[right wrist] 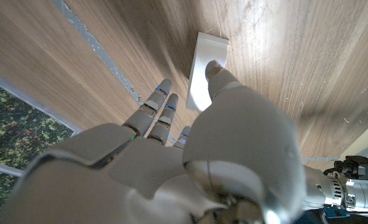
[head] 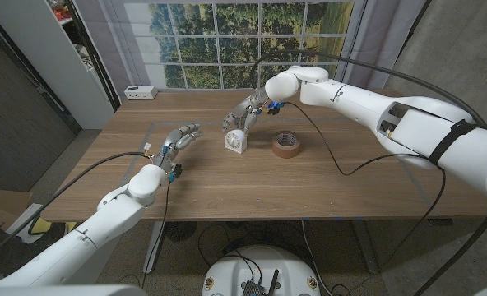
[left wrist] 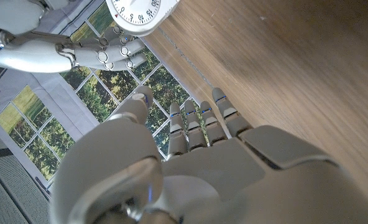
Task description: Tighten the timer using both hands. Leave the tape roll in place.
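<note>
The white timer stands upright at the table's middle, its dial facing the robot. My right hand hovers just over and behind it, fingers spread down behind the case and the thumb over its top edge; I see no firm grip. My left hand is held to the left of the timer, a short gap away, with its fingers straight and pointing at it, holding nothing. The brown tape roll lies flat just right of the timer.
A small white box sits at the table's far left edge by the window. A black cable hangs from the right arm across the table beside the tape roll. Grey tape lines mark the tabletop.
</note>
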{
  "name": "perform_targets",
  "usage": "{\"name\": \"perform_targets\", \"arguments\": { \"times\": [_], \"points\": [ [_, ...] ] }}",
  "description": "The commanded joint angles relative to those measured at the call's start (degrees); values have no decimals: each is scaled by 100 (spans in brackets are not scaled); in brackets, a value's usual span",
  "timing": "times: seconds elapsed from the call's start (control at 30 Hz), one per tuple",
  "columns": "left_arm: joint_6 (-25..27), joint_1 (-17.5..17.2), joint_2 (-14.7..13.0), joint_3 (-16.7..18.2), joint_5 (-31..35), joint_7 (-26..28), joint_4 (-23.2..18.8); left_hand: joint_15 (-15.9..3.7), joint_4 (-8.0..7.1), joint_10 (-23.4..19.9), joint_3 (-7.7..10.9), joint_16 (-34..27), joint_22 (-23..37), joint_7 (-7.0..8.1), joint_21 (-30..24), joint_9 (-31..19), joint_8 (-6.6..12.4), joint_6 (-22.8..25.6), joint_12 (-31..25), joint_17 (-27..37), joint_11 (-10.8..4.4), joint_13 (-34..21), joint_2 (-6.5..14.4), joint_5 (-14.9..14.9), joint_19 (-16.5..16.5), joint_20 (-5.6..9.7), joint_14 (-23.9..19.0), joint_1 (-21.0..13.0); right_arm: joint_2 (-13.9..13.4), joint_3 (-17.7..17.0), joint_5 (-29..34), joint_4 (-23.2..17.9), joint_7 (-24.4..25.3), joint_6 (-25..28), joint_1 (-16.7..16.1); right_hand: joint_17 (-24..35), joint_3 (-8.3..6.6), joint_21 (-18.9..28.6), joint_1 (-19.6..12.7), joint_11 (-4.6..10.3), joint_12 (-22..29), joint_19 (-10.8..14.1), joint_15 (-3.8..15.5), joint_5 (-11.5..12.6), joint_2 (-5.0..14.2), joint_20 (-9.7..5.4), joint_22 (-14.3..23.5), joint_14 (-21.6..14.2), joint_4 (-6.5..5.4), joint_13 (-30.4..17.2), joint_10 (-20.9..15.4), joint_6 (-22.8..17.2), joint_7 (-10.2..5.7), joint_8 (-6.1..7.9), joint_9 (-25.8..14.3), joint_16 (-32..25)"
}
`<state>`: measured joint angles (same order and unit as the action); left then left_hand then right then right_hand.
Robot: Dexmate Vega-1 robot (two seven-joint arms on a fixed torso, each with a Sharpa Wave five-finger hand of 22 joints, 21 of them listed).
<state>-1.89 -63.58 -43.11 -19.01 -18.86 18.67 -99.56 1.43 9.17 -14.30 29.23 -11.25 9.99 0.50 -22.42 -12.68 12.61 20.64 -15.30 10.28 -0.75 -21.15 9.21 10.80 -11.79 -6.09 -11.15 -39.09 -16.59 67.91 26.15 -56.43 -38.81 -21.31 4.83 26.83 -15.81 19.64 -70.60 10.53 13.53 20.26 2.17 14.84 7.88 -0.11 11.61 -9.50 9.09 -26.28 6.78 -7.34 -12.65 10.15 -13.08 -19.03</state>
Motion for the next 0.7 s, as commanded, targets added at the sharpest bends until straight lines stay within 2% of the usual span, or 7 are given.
{"name": "perform_targets", "arguments": {
  "times": [0.03, 0.3, 0.7],
  "points": [
    [-95, -116, 1, 82, 37, 77, -26, -30, -21, -17, -25, -2, 37, 67, 30, -8, 27, 38, -15, 18, -41, -26, 4, 28, -18, -64, 14, -52, -40, 35, 303, -232, -204, -58, 4, 1, -30, 34, -112, 85, -53, -62, 4, -8, 26, 31, 25, 35, 31, 29, 44, 139, -7, -13, 9, 39],
    [-114, -212, -33, 149, 26, 94, -78, -24, -33, -2, -42, -1, 43, 104, 50, -11, 37, 80, -10, 23, -80, -34, 16, 28, -7, -114, 35, -64, 32, 123, 548, -304, -209, 77, -49, -36, -37, 109, -178, 83, -163, 21, -10, -11, 40, 44, 38, -92, 21, 92, 261, 407, -5, -17, 49, 30],
    [-122, -330, -77, 225, 18, 100, -163, -14, -49, 43, -67, -6, 49, 140, 75, -15, 28, 83, 7, 32, -83, -43, 25, 28, 7, -144, 51, -71, 32, 6, 517, -381, -187, 472, -143, -103, -21, 197, -90, 26, -163, 125, 20, -19, 24, 57, 44, -280, -51, 164, 255, 724, -3, -18, 81, 48]
  ]
}}
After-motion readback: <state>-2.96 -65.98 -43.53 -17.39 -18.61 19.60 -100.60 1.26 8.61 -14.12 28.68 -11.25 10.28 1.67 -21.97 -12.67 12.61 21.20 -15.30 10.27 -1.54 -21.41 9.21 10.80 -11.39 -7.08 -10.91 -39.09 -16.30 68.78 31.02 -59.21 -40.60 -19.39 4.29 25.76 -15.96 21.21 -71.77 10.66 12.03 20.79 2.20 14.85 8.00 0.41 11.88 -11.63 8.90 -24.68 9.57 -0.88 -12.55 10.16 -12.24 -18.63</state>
